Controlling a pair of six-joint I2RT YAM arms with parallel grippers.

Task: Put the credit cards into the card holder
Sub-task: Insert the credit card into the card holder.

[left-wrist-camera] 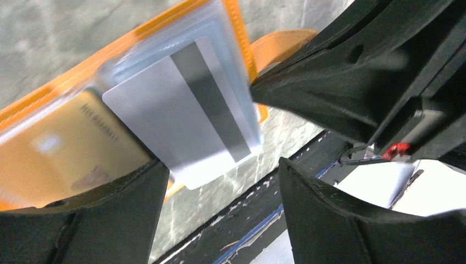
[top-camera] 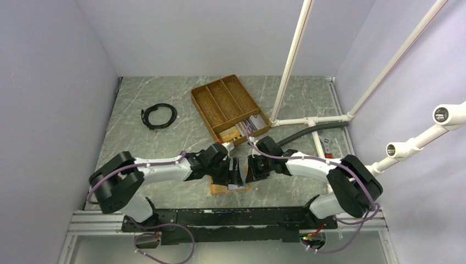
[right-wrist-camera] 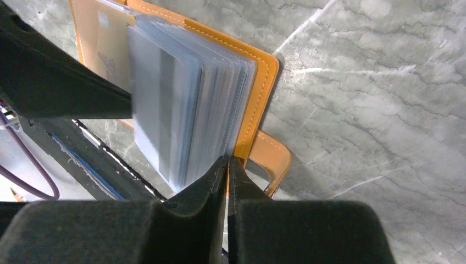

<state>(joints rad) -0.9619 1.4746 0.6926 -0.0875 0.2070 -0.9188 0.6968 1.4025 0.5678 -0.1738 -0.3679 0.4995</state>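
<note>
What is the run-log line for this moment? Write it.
left gripper: open, astride silver card | silver card: sticking out of card holder sleeve | right gripper: shut at sleeve edge | card holder: open

card holder (top-camera: 220, 190) mostly covered from above, gold card (left-wrist-camera: 60, 148) lettering blurred, tray cards (top-camera: 250, 124) too small to count
</note>
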